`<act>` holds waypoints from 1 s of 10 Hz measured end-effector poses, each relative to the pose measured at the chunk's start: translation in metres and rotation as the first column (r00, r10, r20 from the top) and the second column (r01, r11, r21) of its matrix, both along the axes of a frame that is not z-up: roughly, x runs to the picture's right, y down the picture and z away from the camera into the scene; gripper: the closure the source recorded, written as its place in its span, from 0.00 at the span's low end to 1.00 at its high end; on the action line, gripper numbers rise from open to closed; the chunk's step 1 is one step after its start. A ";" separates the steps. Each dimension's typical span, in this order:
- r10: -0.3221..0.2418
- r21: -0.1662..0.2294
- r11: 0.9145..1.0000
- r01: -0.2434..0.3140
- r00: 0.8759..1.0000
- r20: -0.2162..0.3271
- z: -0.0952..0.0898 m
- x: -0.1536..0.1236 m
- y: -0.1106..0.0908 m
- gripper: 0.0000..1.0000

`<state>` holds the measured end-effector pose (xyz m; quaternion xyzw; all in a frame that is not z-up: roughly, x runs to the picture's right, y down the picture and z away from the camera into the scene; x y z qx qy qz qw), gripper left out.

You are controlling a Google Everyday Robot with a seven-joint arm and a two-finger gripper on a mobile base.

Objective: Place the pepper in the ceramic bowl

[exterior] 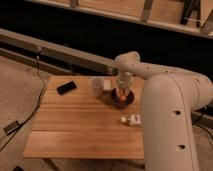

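Note:
The dark maroon ceramic bowl (131,100) sits on the wooden table (80,125), at the back right of its top. My gripper (123,91) hangs straight down over the bowl's middle, at the end of the white arm reaching in from the right. A small orange pepper (121,96) shows just under the gripper's tip, within the bowl's rim. I cannot tell whether the pepper rests in the bowl or is still gripped.
A pale cup (96,86) stands just left of the bowl, with a small white object (107,85) between them. A black phone (66,88) lies at the back left. A white labelled bottle (131,120) lies on its side in front of the bowl. The arm's bulky white body fills the right side.

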<state>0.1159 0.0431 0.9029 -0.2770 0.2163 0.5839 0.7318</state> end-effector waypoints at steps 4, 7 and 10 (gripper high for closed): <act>-0.009 -0.020 1.000 0.009 1.000 0.007 0.000 -0.006 0.005 0.34; -0.020 -0.031 0.999 0.021 1.000 0.008 0.000 -0.007 0.009 0.34; -0.027 -0.031 0.999 0.028 1.000 0.008 -0.001 -0.008 0.009 0.34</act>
